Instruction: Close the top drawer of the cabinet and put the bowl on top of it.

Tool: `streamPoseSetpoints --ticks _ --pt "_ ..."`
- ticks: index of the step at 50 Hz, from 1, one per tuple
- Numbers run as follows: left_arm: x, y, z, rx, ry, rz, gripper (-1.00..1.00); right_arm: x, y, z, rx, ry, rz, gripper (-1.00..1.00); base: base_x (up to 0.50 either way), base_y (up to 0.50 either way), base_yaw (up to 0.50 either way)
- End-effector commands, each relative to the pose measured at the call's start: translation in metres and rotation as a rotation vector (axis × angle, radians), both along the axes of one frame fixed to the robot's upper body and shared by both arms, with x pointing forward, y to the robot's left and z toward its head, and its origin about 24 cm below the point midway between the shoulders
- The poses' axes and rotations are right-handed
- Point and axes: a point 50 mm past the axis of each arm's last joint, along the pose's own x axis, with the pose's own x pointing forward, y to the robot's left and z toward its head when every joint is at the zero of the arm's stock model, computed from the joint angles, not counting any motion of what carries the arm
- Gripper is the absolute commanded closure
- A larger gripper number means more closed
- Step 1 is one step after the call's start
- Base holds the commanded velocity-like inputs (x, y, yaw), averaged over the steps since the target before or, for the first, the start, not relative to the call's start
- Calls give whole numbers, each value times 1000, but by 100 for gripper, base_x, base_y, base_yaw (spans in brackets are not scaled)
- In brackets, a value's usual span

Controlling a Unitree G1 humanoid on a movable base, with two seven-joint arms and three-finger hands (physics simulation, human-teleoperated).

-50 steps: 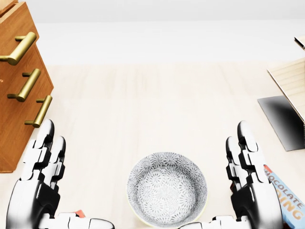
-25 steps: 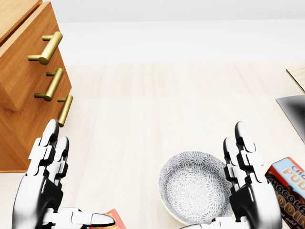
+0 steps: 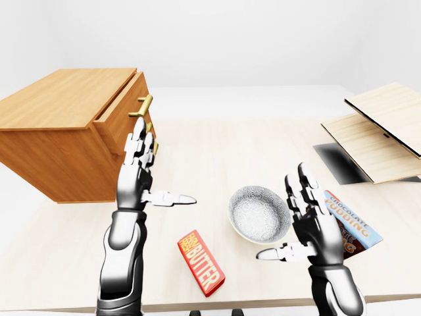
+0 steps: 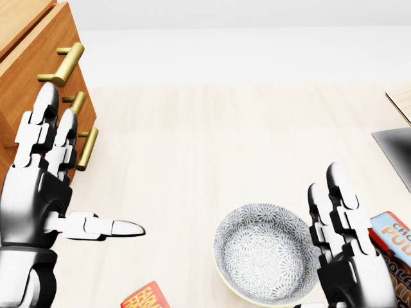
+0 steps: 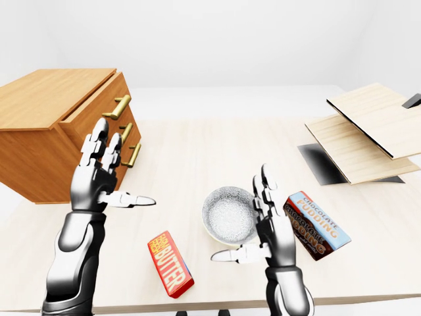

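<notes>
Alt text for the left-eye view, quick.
A wooden cabinet at left has its top drawer partly out. The robot's open left hand is raised by the drawers; its open right hand is beside a grey patterned bowl.

head: near, steeply down at pale wooden tabletop (image 4: 205, 147) | eyes: farther, wider | shared: brown wooden cabinet (image 3: 59, 158), 10 o'clock

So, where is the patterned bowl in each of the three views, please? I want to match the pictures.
Left-eye view: the bowl is right of centre in the lower half, just left of the right hand.
Head view: the bowl is at the bottom, right of centre.
Right-eye view: the bowl is near the centre, in the lower half.
Shared landmark: the wooden cabinet with brass handles, at the left in all three views.
</notes>
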Motion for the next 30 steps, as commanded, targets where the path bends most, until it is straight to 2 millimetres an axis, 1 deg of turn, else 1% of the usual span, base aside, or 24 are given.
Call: streamPoseSetpoints --ticks 1,2,4,5,9,13,19,22,23,26,28,29,30 --pt "26 0 20 9 -56 -1 -100 -5 -4 5 7 -16 -2 -100 0 0 0" --pt "27 0 20 9 -55 -1 -100 -5 -4 5 7 -16 -2 -100 0 0 0" --pt "32 -2 18 24 -41 -1 -100 -5 -4 5 8 -17 0 -100 0 0 0" --pt "39 -3 16 35 -22 -7 -100 -6 -4 5 9 -17 0 -100 0 0 0" --pt "49 -1 17 37 -10 2 -100 -8 -5 8 16 -21 1 -100 0 0 0" --pt "55 1 22 29 -19 7 -100 -10 -6 9 20 -25 3 -100 0 0 0" --pt "61 5 21 28 1 10 -100 -10 -7 11 28 -29 3 -100 0 0 0" --pt "64 5 23 27 0 -8 -100 -10 -7 11 27 -29 4 -100 0 0 0" --pt "67 7 26 19 -7 -11 -100 -10 -6 10 26 -26 8 -100 0 0 0" --pt "69 9 27 16 -4 -6 -100 -10 -6 10 27 -26 8 -100 0 0 0" --pt "73 12 25 15 13 10 -100 -9 -5 9 29 -24 12 -100 0 0 0" --pt "77 14 20 9 41 17 -100 -9 -5 9 28 -24 13 -100 0 0 0" --pt "87 36 8 -28 114 83 -100 -12 -7 12 37 -31 13 -100 0 0 0"
